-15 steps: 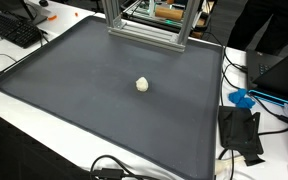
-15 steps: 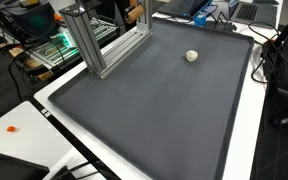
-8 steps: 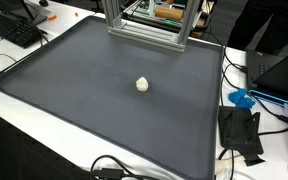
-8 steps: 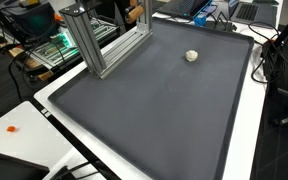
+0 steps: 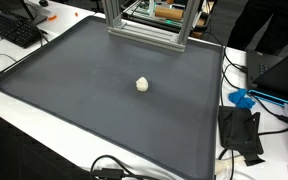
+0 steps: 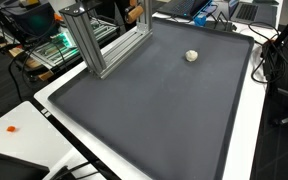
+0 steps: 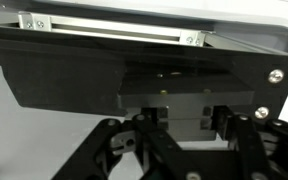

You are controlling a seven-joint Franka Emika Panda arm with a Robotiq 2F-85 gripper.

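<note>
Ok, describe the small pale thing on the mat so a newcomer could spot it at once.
Start at the big dark grey mat that covers most of the white table. In front of the metal frame at its far edge lies a small cream ball. It is the only thing lying loose on the mat, pale against the dark.

No readable text, label, brand, number or sign appears in any of the views

A white table point(image 5: 34, 118) carries a wide dark grey mat point(image 5: 94, 100) — behind it stands an aluminium frame point(image 5: 144, 36), with a black keyboard point(image 5: 14, 30) and cables point(image 5: 114, 170) at the edges.
</note>
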